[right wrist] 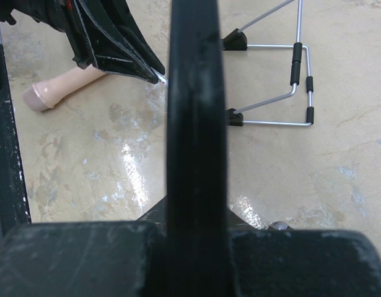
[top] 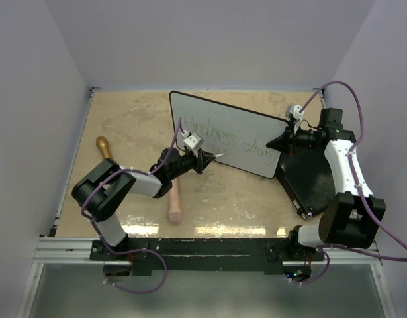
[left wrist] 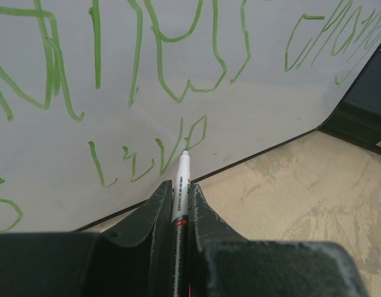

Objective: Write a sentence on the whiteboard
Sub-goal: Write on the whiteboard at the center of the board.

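Left pincer (top: 206, 159) is clamped tight on a marker (left wrist: 181, 176). Only the marker's tip end shows, and it touches the whiteboard (top: 216, 116), which is propped upright mid-desk (top: 130, 126). Right pincer (top: 277, 141) is closed on the board's right rim, which blocks much of that wrist's view. The green sentence (left wrist: 171, 80) is cut off in the close view. From overhead its lower line is hard to read.

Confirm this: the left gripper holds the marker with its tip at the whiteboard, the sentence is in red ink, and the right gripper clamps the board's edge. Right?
Not quite. The sentence is in green ink, not red; the left wrist view shows it. The rest stands: the left gripper holds the marker, tip at the whiteboard, and the right gripper clamps the board's edge.
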Controlling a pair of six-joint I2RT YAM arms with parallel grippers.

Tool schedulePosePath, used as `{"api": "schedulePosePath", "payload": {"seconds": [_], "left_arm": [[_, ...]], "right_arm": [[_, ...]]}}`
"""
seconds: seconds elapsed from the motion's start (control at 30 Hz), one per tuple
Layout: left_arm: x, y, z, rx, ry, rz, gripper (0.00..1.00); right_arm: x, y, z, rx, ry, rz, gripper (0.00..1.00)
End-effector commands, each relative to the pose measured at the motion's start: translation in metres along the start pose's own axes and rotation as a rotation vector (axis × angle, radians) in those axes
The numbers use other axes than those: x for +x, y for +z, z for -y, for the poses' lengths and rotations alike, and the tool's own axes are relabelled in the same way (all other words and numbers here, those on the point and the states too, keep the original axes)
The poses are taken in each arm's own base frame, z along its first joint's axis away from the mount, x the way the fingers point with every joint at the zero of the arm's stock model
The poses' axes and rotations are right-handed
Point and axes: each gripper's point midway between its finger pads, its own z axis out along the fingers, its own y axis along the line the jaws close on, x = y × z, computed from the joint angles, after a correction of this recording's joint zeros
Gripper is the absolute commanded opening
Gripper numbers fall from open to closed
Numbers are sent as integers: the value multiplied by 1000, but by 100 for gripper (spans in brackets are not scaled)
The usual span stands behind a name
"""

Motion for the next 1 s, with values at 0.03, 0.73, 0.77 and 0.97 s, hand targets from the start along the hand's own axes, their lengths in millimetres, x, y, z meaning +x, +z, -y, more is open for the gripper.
{"api": "schedulePosePath", "payload": {"seconds": [0.03,0.73,0.77,0.97], "left_arm": [[-7,4,-16,-49,40,33,0],[-22,20,8,46,5,67,0],[-22,20,9,49,4,67,0],[-32,18,20,90,4,82,0]], "right_arm": [[17,0,-6,10,61,-77,0],[16,0,-5,11,55,-76,0],[17,0,-5,10,58,-77,0],[17,0,-5,9,56,-77,0]]}}
